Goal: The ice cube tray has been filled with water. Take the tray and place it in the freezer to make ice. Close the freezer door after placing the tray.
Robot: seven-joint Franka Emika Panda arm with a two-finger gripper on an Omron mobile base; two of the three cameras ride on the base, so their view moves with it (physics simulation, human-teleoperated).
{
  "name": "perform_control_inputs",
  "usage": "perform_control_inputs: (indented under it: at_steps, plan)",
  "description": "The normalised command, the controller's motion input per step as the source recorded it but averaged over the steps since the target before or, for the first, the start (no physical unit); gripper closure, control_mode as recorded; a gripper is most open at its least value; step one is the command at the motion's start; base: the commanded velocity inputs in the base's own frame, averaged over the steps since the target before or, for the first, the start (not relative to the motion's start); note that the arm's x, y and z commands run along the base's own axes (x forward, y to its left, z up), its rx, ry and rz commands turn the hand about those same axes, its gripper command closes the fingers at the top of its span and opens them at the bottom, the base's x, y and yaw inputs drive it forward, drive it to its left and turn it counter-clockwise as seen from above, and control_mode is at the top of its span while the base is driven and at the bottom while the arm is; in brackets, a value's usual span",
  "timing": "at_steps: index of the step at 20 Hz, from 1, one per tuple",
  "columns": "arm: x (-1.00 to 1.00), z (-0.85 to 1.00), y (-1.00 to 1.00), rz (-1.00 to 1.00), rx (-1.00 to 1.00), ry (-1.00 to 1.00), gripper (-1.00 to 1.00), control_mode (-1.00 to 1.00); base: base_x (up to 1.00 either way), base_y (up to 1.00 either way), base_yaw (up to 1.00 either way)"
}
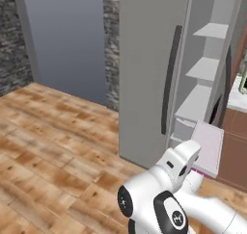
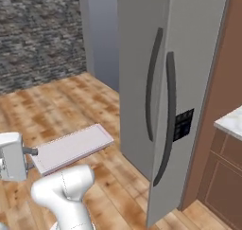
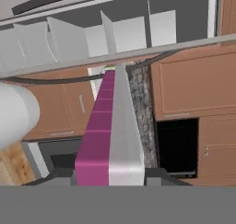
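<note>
One ice cube tray (image 2: pixel 71 148), pale lilac on top with a magenta side, sits in my claw (image 3: pixel 109 174). My jaws are pressed in on its near short end, pinching it. In the hand view it runs straight away from my fingertips, seen edge-on, toward the open freezer (image 1: pixel 205 69).

Counted: one tray; one grey fridge with two doors; two long dark vertical handles side by side in the right base view. The freezer door (image 1: pixel 147 74) stands swung open. The same door (image 2: pixel 189 96) carries one dark dispenser panel (image 2: pixel 183 124).

Three white shelves (image 1: pixel 198 101) show inside the freezer in the left base view, with a drawer (image 1: pixel 182 130) below them.

The tray is in the air over the wood floor (image 1: pixel 53 141), roughly level, its far end just in front of the freezer's lower part, near the drawer.
</note>
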Motion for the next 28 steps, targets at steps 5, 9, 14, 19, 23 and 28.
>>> perform_control_inputs:
  at_steps: [5,9,14,19,23,28]
  plan:
    - [0.00,0.00,0.00,0.00,0.00,0.00,1.00,1.00,0.22,0.46,-0.25]
    - [0.00,0.00,0.00,0.00,0.00,0.00,1.00,1.00,0.24,0.56,-0.22]
    - [0.00,0.00,0.00,0.00,0.00,0.00,1.00,1.00,0.24,0.47,-0.22]
    - [0.00,0.00,0.00,0.00,0.00,0.00,1.00,1.00,0.11,0.23,-0.24]
    - [0.00,0.00,0.00,0.00,0.00,0.00,1.00,1.00,0.07,0.13,-0.26]
    - [0.00,0.00,0.00,0.00,0.00,0.00,1.00,1.00,0.15,0.20,-0.25]
